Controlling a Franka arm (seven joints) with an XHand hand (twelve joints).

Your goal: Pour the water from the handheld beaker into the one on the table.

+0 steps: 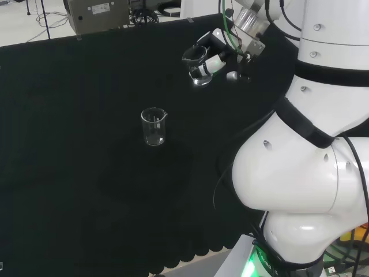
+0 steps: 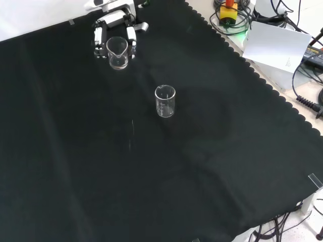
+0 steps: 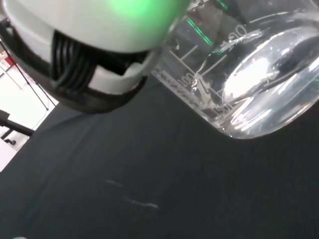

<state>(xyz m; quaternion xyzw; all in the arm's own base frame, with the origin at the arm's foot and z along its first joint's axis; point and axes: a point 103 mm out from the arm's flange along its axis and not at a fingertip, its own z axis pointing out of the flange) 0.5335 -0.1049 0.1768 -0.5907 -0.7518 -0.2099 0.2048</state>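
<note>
My hand [image 1: 210, 57] hangs above the cloth with its fingers curled round a small clear glass beaker [image 1: 198, 66]. In the front view the hand [image 2: 117, 22] is at the top left, and the held beaker [image 2: 117, 52] sits between its fingers, roughly upright. The wrist view brings that beaker [image 3: 244, 74] close: printed scale marks and a little clear water near its base. A second clear beaker [image 1: 154, 126] stands upright on the cloth, apart from the hand, lower and to the left in the head view. In the front view this beaker [image 2: 165, 101] looks empty.
Black cloth [image 2: 151, 171] covers the bench, with a scalloped edge on the right of the front view. Beyond it lie a white sheet [image 2: 275, 45], cables and a yellow device [image 2: 228, 11]. My arm's white links [image 1: 305, 144] take up the right of the head view.
</note>
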